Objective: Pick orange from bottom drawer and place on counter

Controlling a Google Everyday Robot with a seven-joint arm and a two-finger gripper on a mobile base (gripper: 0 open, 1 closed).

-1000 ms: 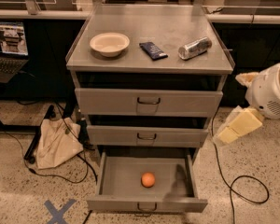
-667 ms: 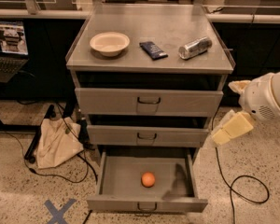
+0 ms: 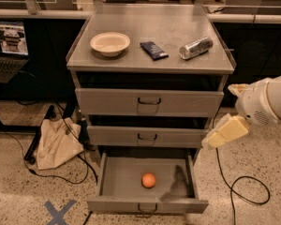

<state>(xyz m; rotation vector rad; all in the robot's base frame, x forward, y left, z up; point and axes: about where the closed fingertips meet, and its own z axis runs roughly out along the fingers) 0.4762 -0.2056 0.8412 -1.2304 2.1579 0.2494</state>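
Note:
The orange (image 3: 148, 180) lies near the middle of the pulled-out bottom drawer (image 3: 117, 175), a shallow grey tray at the foot of the cabinet. The grey counter (image 3: 159, 29) forms the cabinet's top. My gripper (image 3: 220, 116) hangs to the right of the cabinet, level with the middle drawer, above and right of the orange. It is open: one cream finger (image 3: 225, 132) points down-left and the other finger (image 3: 237, 88) shows higher up. Nothing is held between them.
On the counter stand a cream bowl (image 3: 110, 43), a dark blue packet (image 3: 153, 50) and a silver can (image 3: 195, 48) on its side. The two upper drawers are closed. A cloth bag (image 3: 56, 142) and cables lie on the floor to the left, and a black cable (image 3: 248, 191) loops on the right.
My arm and gripper have drifted left and a little down, closer to the cabinet's right side. The orange and the drawer have not moved.

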